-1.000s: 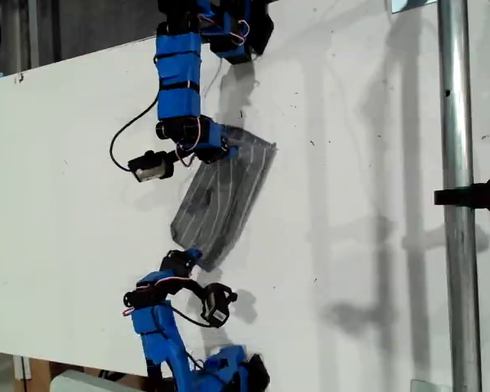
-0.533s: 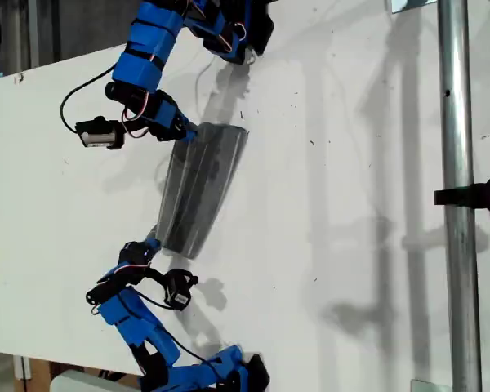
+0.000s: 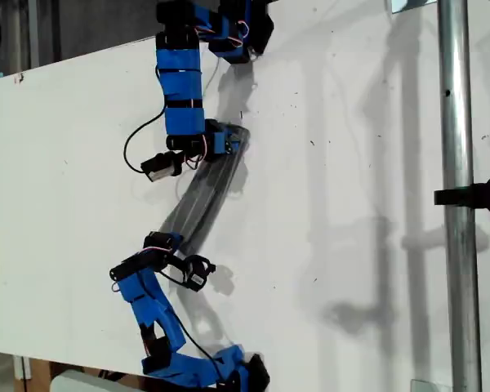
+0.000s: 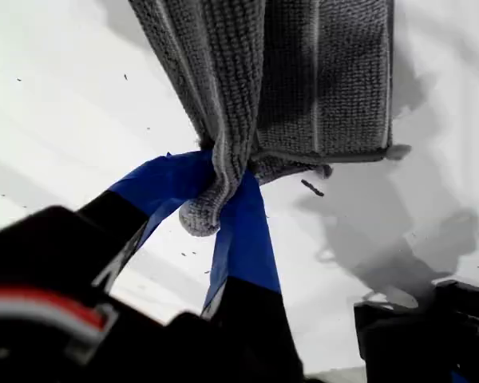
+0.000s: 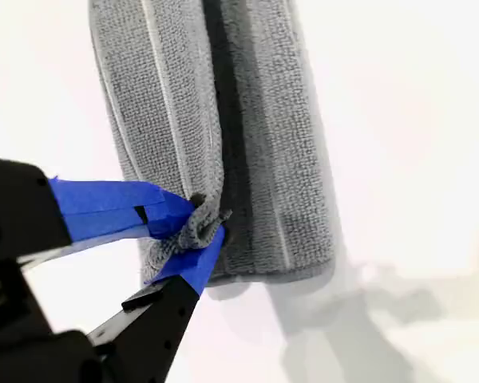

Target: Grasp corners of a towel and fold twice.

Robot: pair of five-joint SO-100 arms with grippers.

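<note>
Currently my first gripper [image 4: 215,195] and my second gripper [image 5: 193,227] each pinch a bunched corner of the grey white-striped towel [image 3: 204,196]. Jaws clenched on cloth. White bench [image 3: 351,163] bare around it; metal pole [image 3: 457,204] well apart.

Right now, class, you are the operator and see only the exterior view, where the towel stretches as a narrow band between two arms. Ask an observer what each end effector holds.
Observer: The first wrist view shows the first end effector shut on a bunched corner of the towel.
Operator: And the second?
Observer: The second end effector pinches a gathered corner too.
Operator: Is the cloth one flat layer?
Observer: No. The second wrist view shows it folded lengthwise, with a dark gap between the layers.
</note>
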